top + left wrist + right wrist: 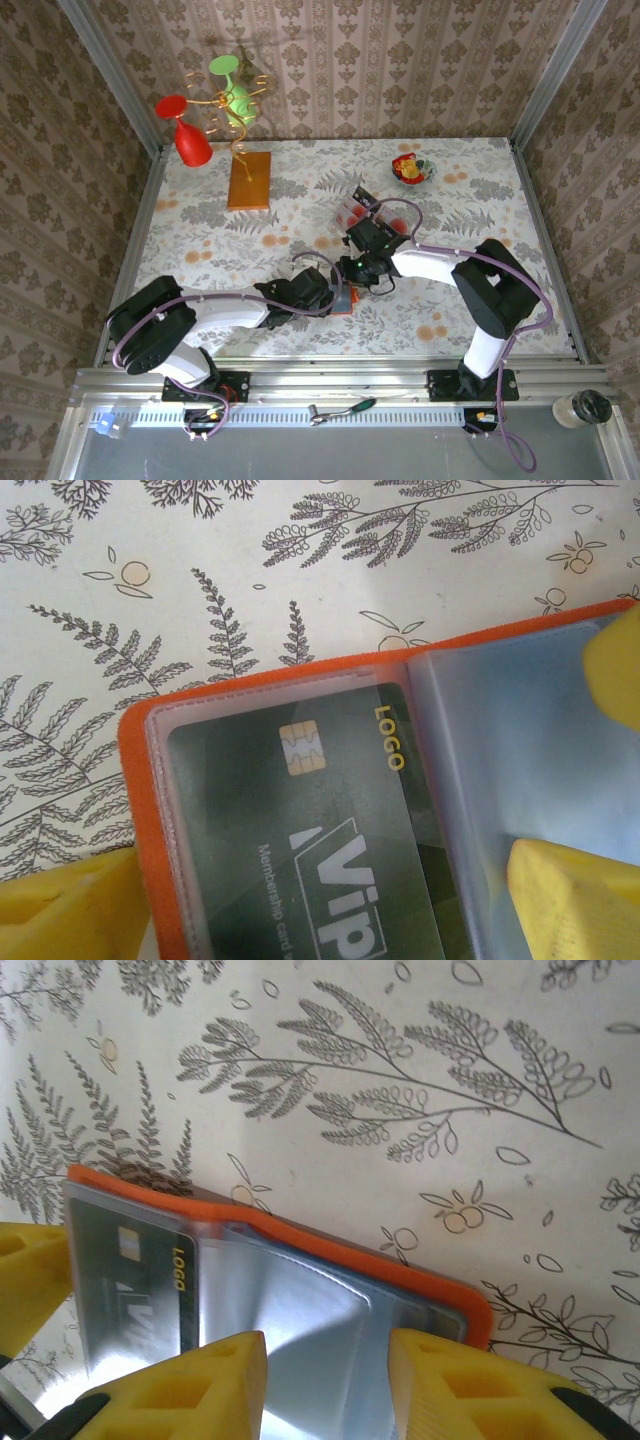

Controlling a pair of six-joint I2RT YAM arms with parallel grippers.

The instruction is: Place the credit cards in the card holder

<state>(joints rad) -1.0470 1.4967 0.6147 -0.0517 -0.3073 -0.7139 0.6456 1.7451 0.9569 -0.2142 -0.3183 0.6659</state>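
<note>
The orange card holder [140, 780] lies open on the tablecloth, its clear sleeves facing up. A dark green credit card [300, 860] with a chip and "VIP" lettering sits inside the left sleeve. My left gripper [315, 890] is open wide over that page; one yellow finger [70, 910] is at the holder's outer edge and the other rests on the right page. My right gripper [325, 1370] is open above the right-hand sleeve [300, 1310], with nothing pinched between its fingers. From above, both grippers meet over the card holder [343, 302].
A clear tray [358, 208] with reddish cards stands just behind the grippers. A small bowl [412, 168] is at the back right. An orange-brown board [249, 180] with a wire stand carries red and green glasses at the back left.
</note>
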